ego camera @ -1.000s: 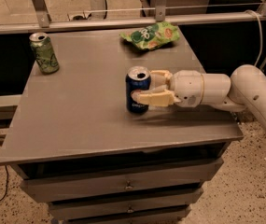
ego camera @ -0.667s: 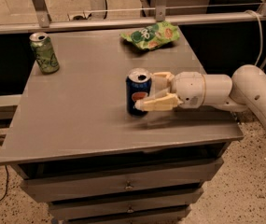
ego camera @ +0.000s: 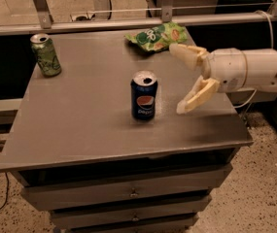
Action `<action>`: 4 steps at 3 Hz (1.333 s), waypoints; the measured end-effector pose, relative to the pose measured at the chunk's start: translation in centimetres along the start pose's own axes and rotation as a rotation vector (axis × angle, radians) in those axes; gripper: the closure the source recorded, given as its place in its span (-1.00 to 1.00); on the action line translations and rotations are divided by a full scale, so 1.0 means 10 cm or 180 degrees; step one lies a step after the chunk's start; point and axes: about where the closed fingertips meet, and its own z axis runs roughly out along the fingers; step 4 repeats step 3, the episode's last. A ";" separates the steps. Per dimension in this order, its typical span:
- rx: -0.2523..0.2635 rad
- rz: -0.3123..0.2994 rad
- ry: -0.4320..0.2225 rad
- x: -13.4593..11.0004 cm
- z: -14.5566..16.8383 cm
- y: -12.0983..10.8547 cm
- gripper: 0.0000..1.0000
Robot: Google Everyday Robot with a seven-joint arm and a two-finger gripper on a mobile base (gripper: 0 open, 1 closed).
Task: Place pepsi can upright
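The pepsi can [ego camera: 144,95] stands upright near the middle of the grey table top [ego camera: 89,125], its silver top up and the round logo facing me. My gripper [ego camera: 180,79] is to the right of the can and clear of it. It is open and empty. One cream finger [ego camera: 188,54] points left near the chip bag. The other finger [ego camera: 197,96] angles down toward the table. The white arm reaches in from the right edge.
A green can [ego camera: 46,55] stands upright at the back left corner. A green chip bag [ego camera: 156,36] lies at the back edge, just behind my gripper. The table has drawers [ego camera: 128,194] below. A metal rail [ego camera: 128,22] runs behind it.
My gripper has let go of the pepsi can, opened wide and drawn back to the right. The can stays upright where it stood.
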 end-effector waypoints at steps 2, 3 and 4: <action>0.0149 -0.0388 0.0212 -0.77 -0.63 0.06 -1.00; 0.0151 -0.0387 0.0209 -0.77 -0.62 0.05 -1.00; 0.0151 -0.0387 0.0209 -0.77 -0.62 0.05 -1.00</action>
